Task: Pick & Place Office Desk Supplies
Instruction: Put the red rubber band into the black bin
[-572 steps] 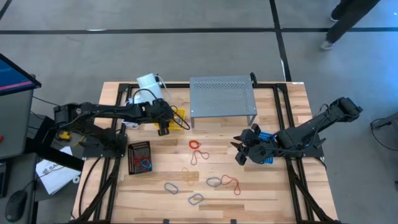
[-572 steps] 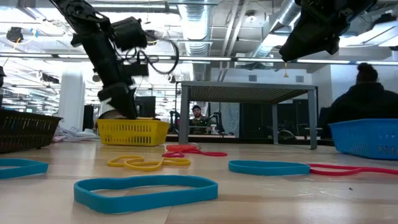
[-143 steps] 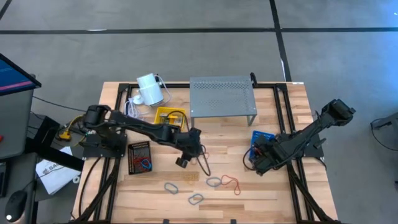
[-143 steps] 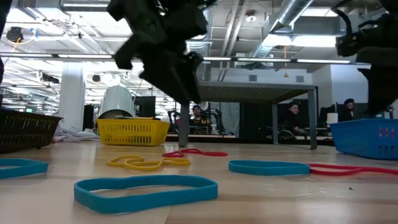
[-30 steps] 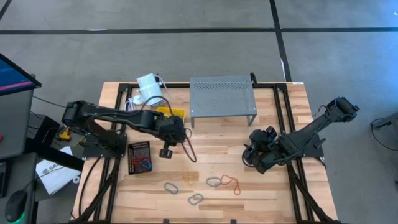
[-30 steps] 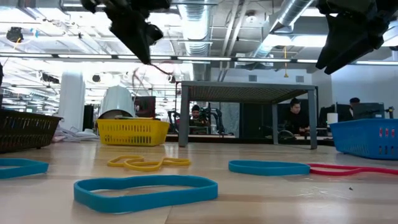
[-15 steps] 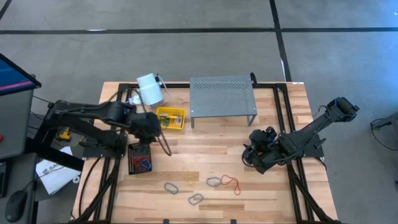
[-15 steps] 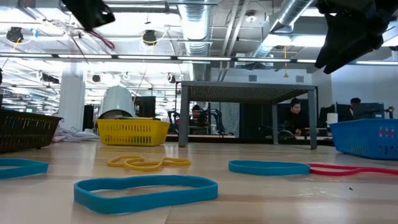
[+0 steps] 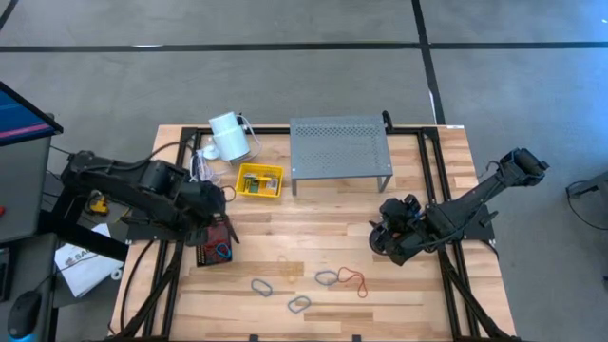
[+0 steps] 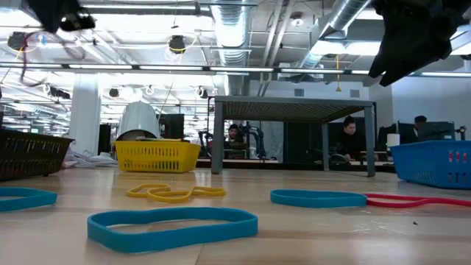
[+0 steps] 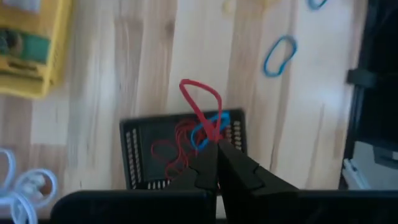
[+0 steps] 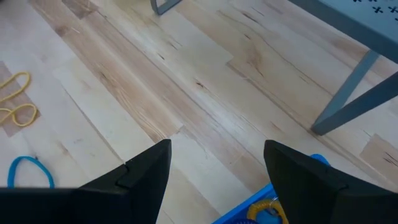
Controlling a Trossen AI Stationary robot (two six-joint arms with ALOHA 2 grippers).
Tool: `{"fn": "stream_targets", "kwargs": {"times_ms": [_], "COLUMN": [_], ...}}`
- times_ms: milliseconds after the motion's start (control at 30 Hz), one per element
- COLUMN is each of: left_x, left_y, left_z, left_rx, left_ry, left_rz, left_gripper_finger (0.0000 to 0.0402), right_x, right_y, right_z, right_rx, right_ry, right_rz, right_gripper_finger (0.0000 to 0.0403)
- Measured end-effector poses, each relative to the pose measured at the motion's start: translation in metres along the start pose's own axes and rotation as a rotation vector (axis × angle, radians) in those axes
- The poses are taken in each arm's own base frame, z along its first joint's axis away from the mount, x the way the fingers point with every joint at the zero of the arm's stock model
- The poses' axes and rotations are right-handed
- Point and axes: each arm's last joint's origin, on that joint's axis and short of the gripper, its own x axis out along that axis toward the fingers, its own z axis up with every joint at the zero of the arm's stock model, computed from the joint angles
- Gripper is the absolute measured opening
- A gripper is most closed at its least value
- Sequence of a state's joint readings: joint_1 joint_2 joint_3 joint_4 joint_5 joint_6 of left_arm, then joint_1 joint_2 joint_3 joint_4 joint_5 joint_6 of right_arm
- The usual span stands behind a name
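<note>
My left gripper is shut on a red rubber band. It hovers over a dark basket near the table's left edge, which holds red and blue bands. Loose bands lie near the front of the table: a red one, a blue one, a yellow one and others. My right gripper stands open above bare wood at the right, with nothing between its fingers. My left gripper pinches one end of the red band's loop between its two fingertips, from above, pointing steeply down. The rest of the loop hangs slack past the fingertips, clear of the dark basket below it.
A yellow basket holding small boxes stands at the back left, beside a white cylinder with a cord. A grey perforated shelf stands at the back middle. A blue basket sits by the right arm.
My left gripper has swung from the table's middle toward the left edge, risen and rolled at the wrist, and has shut. The red band has gone with it, dangling, and now hangs over the dark basket.
</note>
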State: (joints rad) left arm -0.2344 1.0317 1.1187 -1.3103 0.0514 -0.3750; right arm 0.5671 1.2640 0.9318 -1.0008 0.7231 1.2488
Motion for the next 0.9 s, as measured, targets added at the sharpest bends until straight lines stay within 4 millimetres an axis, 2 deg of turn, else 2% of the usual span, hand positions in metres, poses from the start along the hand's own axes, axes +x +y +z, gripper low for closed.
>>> {"fn": "stream_targets", "kwargs": {"times_ms": [200, 467, 900], "left_x": [0.031, 0.062, 0.083], "left_y": [0.004, 0.008, 0.010], "left_z": [-0.018, -0.030, -0.035], "left_rx": [-0.045, -0.054, -0.051], "left_ry": [0.113, 0.190, 0.177], "left_rz": [0.035, 0.017, 0.001], "left_gripper_finger": [0.0000, 0.0000, 0.0001], "right_x": [0.000, 0.000, 0.000], "right_y": [0.001, 0.002, 0.004], "right_z": [0.000, 0.000, 0.001], "right_rx": [0.010, 0.014, 0.027], "right_ry": [0.000, 0.001, -0.003], "right_rz": [0.012, 0.018, 0.032], "right_gripper_finger": [0.0254, 0.0254, 0.0254]}}
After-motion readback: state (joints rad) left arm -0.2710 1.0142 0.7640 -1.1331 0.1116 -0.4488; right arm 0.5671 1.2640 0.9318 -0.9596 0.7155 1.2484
